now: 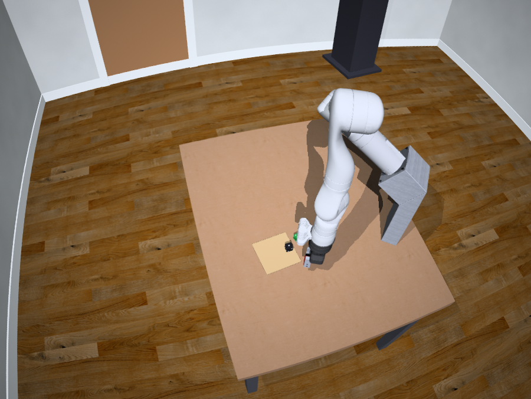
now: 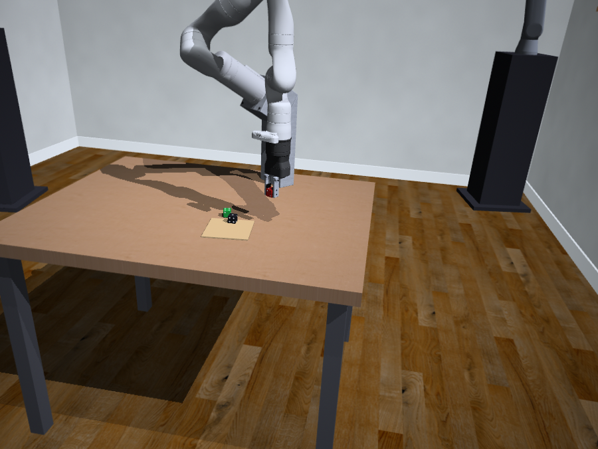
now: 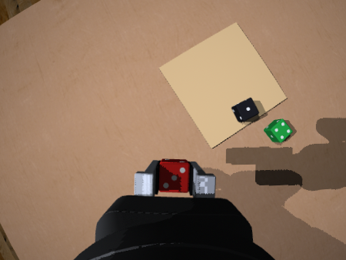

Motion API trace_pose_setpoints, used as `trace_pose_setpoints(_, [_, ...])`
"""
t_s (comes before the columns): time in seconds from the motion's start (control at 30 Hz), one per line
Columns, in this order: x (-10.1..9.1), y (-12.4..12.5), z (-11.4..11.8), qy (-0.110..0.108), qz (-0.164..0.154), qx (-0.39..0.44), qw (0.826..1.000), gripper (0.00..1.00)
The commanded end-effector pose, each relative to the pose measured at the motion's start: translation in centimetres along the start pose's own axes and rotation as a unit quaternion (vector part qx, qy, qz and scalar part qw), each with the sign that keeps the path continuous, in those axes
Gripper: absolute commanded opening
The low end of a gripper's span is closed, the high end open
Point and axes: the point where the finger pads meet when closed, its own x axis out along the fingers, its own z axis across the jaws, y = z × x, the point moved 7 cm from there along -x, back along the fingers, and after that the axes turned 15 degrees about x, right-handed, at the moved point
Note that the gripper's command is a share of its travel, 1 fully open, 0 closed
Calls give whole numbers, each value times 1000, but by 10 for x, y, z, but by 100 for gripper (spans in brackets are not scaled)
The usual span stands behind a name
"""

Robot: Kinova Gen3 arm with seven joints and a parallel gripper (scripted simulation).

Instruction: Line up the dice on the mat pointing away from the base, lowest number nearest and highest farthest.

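My gripper is shut on a red die and holds it well above the table, beside the mat's near corner; the gripper also shows in the exterior view. The tan mat lies flat on the table. A black die showing one pip stands on the mat near its edge. A green die stands on the bare table just off that edge, close to the black die. In the top view the mat, the black die and the green die lie left of my wrist.
The grey base block stands at the table's right side. A dark pillar stands on the floor off the table's right. The arm's shadow falls across the table beside the green die.
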Motion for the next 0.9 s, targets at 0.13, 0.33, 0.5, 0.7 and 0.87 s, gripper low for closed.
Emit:
trace_pose_setpoints(0.13, [4,22,4,-3,2,-36,999,49])
trace_pose_setpoints(0.33, [8,57,11,-6,2,-102,995,49])
trace_pose_setpoints(0.5, [7,75,17,-7,1,-139,990,49])
trace_pose_setpoints(0.7, [2,106,27,-5,1,-208,978,49])
trace_pose_setpoints(0.87, [-4,122,34,-2,1,-247,969,49])
